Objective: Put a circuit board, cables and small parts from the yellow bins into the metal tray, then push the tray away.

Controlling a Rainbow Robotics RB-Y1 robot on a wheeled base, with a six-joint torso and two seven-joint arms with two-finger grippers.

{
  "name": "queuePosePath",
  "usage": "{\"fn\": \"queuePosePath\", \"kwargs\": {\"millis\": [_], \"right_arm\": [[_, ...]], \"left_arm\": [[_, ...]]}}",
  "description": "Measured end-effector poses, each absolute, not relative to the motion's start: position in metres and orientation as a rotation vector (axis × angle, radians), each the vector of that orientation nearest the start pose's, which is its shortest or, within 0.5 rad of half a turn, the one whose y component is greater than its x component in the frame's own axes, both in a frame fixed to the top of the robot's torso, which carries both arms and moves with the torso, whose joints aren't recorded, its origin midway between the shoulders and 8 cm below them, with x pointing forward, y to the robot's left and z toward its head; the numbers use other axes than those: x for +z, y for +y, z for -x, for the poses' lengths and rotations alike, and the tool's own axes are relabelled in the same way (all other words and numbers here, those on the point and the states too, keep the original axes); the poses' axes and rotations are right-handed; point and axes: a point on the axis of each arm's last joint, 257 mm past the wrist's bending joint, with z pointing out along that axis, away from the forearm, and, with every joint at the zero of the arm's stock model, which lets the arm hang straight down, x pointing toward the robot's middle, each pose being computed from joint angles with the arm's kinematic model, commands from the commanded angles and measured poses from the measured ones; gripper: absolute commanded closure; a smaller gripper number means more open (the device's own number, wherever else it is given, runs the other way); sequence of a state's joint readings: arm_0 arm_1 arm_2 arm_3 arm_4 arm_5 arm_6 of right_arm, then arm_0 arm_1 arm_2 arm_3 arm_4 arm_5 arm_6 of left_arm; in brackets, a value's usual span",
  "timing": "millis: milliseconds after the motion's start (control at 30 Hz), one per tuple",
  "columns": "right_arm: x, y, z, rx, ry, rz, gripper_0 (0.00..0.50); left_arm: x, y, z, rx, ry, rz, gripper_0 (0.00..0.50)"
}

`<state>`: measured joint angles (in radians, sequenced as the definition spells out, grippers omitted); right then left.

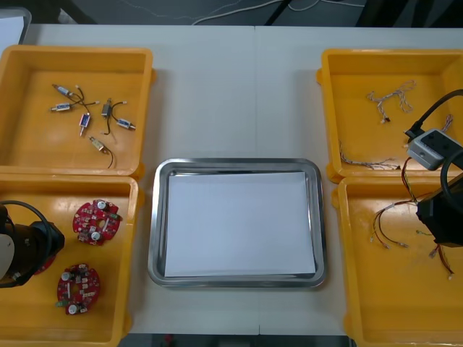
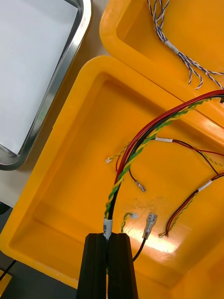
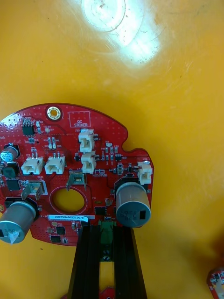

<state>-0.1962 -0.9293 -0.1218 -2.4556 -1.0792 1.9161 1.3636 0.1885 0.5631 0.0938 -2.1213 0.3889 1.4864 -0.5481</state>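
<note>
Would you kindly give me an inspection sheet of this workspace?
Surface: light table, metal tray white inside, holding nothing.
Job's things: circuit boards in the left near yellow bin; small metal parts in the left far bin.
Clutter: nothing seen.
Grippers: left gripper in that near bin, shut on a circuit board; right gripper over right near bin, shut on a red and yellow cable.
Cables: blue and white cables in right far bin.
Surroundings: dark floor beyond the table.

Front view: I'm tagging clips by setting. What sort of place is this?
Probably an electronics kitting bench: yellow bins of sorted circuit boards, cables and small metal parts flank a metal tray. In the near bins, the left claw grips a board, the right claw a red and yellow cable.
</note>
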Motion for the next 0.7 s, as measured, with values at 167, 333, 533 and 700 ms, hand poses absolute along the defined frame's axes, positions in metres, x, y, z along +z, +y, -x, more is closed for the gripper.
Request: {"fn": "queuePosePath", "kwargs": {"millis": [167, 333, 533, 700], "right_arm": [[-0.152, -0.281, -0.327, -0.060, 2.623, 0.740, 0.500], [-0.152, -0.281, -0.327, -0.060, 2.623, 0.740, 0.500], [-0.152, -0.281, -0.327, -0.060, 2.623, 0.740, 0.500], [-0.152, -0.281, -0.327, -0.060, 2.623, 0.740, 0.500]], "left_arm": [[-0.321, 0.389, -0.333, -0.038, 2.431, 1.157, 0.500], [-0.315, 0.393, -0.329, -0.011, 2.455, 1.120, 0.500], [-0.298, 0.394, -0.328, 0.005, 2.460, 1.063, 0.500], [-0.277, 0.395, -0.323, 0.024, 2.446, 1.048, 0.500]]}}
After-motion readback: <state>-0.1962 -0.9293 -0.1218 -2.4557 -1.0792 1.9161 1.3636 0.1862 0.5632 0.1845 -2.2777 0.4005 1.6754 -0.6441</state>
